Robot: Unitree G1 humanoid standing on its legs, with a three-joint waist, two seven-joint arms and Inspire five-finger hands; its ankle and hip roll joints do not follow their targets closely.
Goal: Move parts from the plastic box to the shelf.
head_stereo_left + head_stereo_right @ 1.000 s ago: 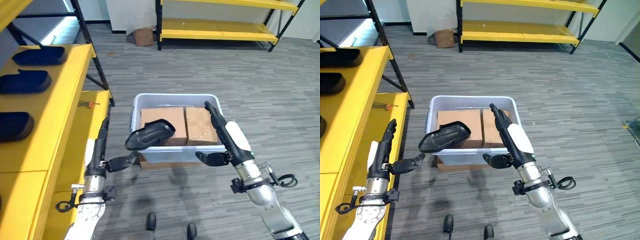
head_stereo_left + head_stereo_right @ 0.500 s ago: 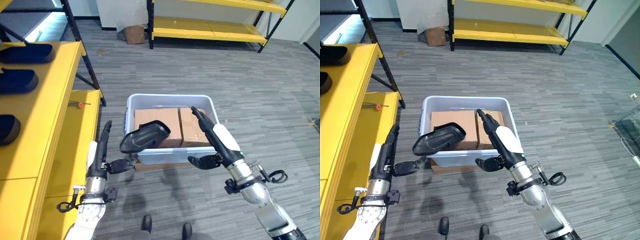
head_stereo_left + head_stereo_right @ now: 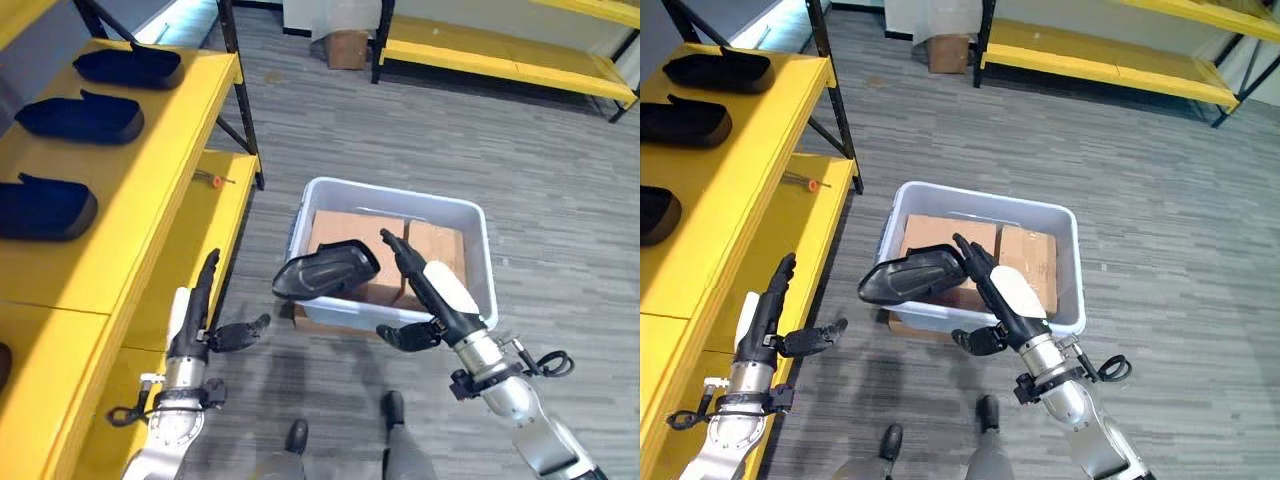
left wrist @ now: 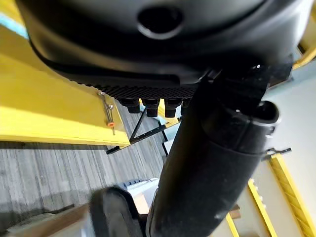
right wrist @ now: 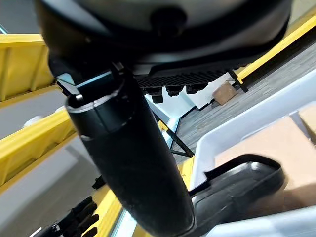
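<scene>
While black part (image 3: 327, 274) sits at plastic box (image 3: 478, 232) rim clear of flat right hand (image 3: 425, 290), left hand (image 3: 205, 320) spread loose beside yellow shelf (image 3: 140, 180), apart

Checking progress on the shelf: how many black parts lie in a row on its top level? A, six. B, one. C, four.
C: four black parts lie in a row on the top level of the yellow shelf.
</scene>
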